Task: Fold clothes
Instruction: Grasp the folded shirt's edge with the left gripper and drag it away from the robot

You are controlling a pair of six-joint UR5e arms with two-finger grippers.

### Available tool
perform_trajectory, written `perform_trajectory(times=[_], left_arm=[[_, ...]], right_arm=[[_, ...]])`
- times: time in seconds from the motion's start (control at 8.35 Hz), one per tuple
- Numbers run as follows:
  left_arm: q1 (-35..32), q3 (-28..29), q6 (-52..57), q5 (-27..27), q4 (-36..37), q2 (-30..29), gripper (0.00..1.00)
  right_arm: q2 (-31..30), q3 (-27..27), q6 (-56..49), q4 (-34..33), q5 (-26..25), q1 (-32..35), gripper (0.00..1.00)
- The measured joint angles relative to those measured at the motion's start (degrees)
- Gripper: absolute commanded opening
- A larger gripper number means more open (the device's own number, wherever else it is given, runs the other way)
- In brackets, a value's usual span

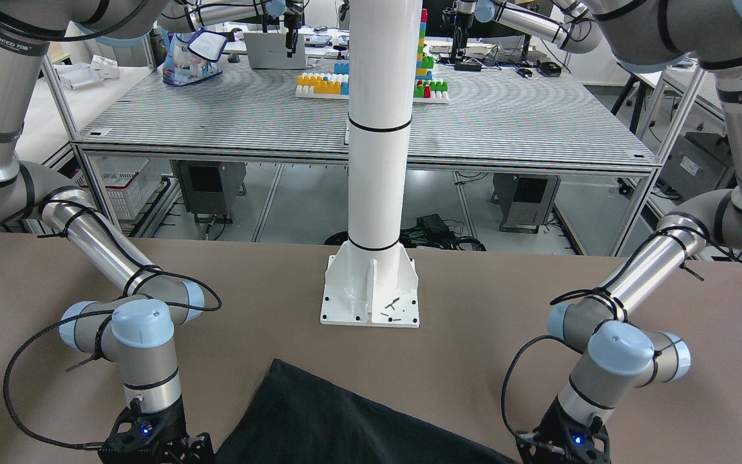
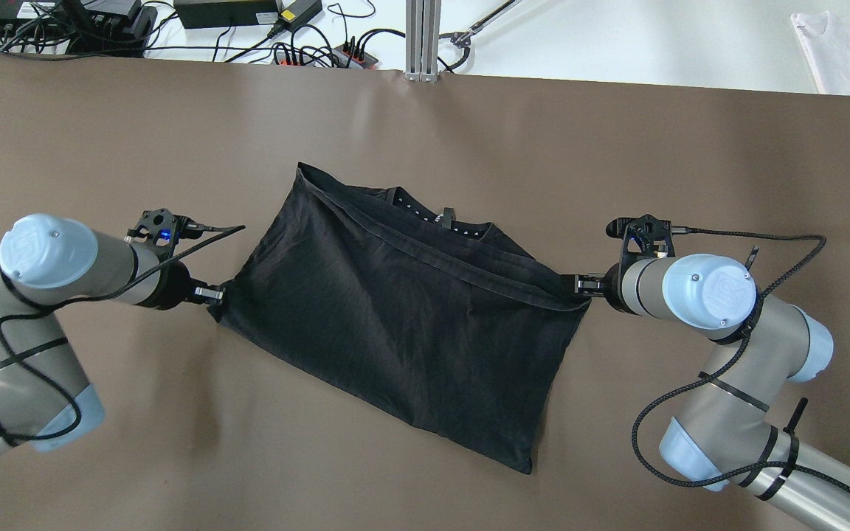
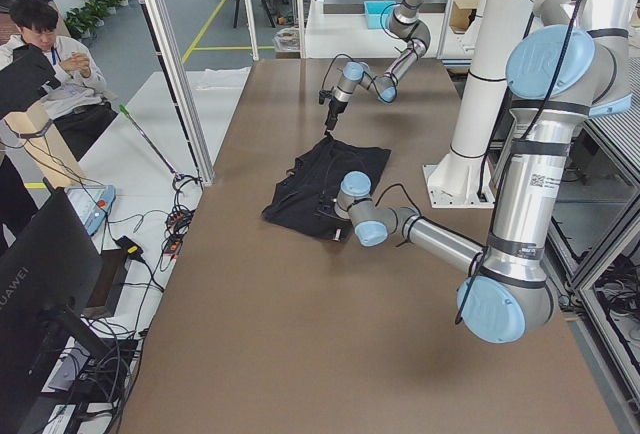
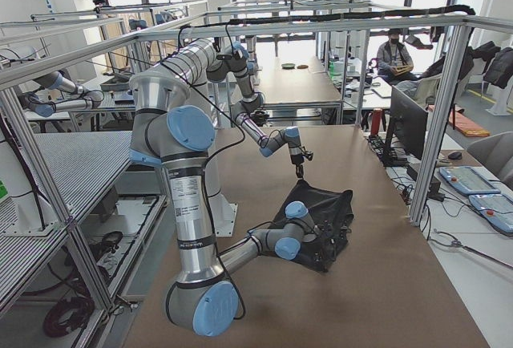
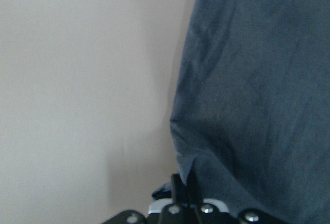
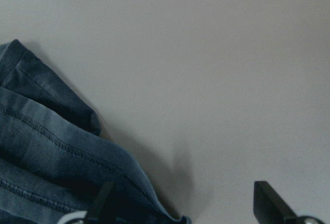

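Black soft cotton garment [image 2: 395, 317] is lying part-folded and skewed, mid-way along the brown matte tabletop [image 2: 174, 442]. Left gripper [image 5: 184, 180] is pinching the garment's left corner, fingers pressed together, likely to carry it across for the next fold. Right gripper [image 2: 578, 284] is sitting at the opposite corner, fingers [image 6: 104, 202] spread, with the hem beside one finger and unclamped; it is probably lining up a grip.
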Motion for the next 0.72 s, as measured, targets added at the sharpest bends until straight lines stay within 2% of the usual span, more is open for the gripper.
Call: perform_trajectory(times=[0.36,0.72], left_arm=[[-6.3,19.1,3.1,-1.0,0.0,-16.6,0.00],[-9.9,42.4,5.6,-0.9,-0.2,-35.8,0.00]], right_arm=[[0.0,0.0,0.0,0.0,0.0,-0.1,0.94],[0.0,0.0,0.0,-0.1,-0.1,-0.1,0.94]])
